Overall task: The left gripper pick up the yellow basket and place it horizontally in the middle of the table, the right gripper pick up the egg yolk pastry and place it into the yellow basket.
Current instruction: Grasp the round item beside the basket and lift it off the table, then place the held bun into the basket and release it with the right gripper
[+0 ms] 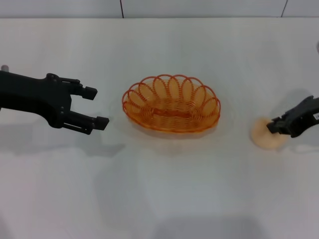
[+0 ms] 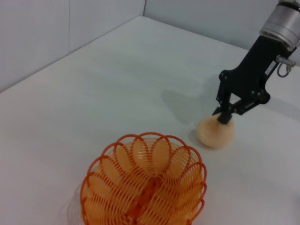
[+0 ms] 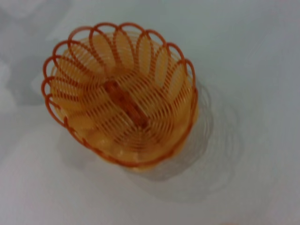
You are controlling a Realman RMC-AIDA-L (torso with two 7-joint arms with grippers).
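Note:
The yellow basket [image 1: 169, 124] lies lengthwise at the middle of the table [image 1: 164, 194], empty; it also fills the left wrist view [image 2: 104, 186] and the right wrist view [image 3: 189, 96]. My left gripper [image 1: 97, 106] hangs open just left of the basket, apart from it. The egg yolk pastry [image 1: 262, 136] rests on the table to the basket's right. My right gripper [image 1: 273, 127] comes in from the right edge. Its tips, close together, pinch the pastry's top [image 2: 213, 136], as the left wrist view shows of the right gripper [image 2: 224, 116].
A grey wall [image 1: 199, 7] runs along the table's far edge. Bare white tabletop lies between the basket and the pastry and across the whole front.

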